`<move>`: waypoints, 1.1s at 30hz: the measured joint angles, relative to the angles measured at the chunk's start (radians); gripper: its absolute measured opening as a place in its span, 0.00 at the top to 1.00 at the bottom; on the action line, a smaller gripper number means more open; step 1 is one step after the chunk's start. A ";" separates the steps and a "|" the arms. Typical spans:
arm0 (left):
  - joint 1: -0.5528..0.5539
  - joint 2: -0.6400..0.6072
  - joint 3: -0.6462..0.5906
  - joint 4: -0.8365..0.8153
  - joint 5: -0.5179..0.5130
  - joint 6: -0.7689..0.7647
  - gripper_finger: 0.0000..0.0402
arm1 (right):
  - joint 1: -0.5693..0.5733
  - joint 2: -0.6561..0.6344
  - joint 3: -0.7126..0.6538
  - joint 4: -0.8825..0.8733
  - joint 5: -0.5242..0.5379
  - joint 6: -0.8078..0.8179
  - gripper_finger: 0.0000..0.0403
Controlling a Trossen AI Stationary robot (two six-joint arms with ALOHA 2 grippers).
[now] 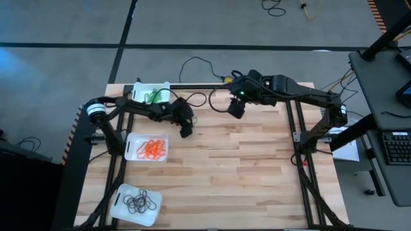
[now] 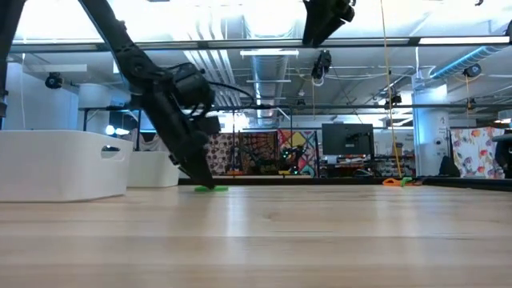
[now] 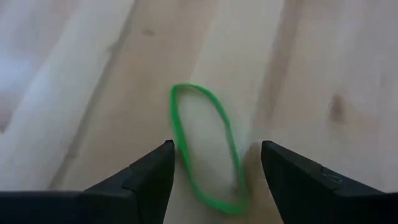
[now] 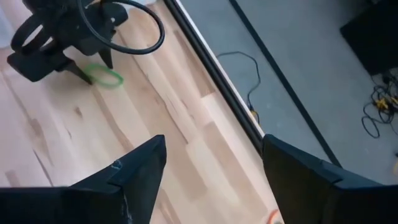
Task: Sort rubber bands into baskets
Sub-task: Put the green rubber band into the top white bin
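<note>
A green rubber band (image 3: 205,149) lies flat on the wooden table; it also shows in the low view (image 2: 212,189) and the right wrist view (image 4: 102,76). My left gripper (image 3: 216,146) is open and down at the table top (image 2: 204,180), one finger on either side of the band. My right gripper (image 4: 214,140) is open and empty, held above the table's far middle (image 1: 235,109). Three white baskets stand along the left: one with green bands (image 1: 152,93), one with orange bands (image 1: 148,147), one with black bands (image 1: 136,204).
A black cable (image 1: 199,64) loops along the table's far edge, and another loop (image 4: 124,25) hangs by my left wrist. The table's frame rails (image 1: 292,135) run down the right side. Bare wood (image 1: 244,173) spans the middle and near right.
</note>
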 joint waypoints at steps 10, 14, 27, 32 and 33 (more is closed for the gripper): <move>-0.001 0.105 0.116 -0.135 -0.078 -0.032 0.60 | 0.000 -0.005 -0.051 -0.033 0.001 0.008 0.40; 0.001 0.107 0.120 -0.148 -0.099 -0.099 0.76 | -0.001 -0.005 -0.070 -0.079 0.002 0.034 0.41; 0.030 -0.018 0.142 -0.347 -0.079 -0.154 1.00 | -0.001 -0.006 -0.102 -0.116 0.035 0.034 0.42; 0.104 -0.151 0.261 -0.567 -0.198 -0.076 1.00 | -0.003 -0.015 -0.120 -0.120 0.075 0.034 0.43; 0.128 -0.165 0.287 -0.613 -0.207 -0.061 1.00 | -0.003 -0.018 -0.129 -0.120 0.113 0.039 0.43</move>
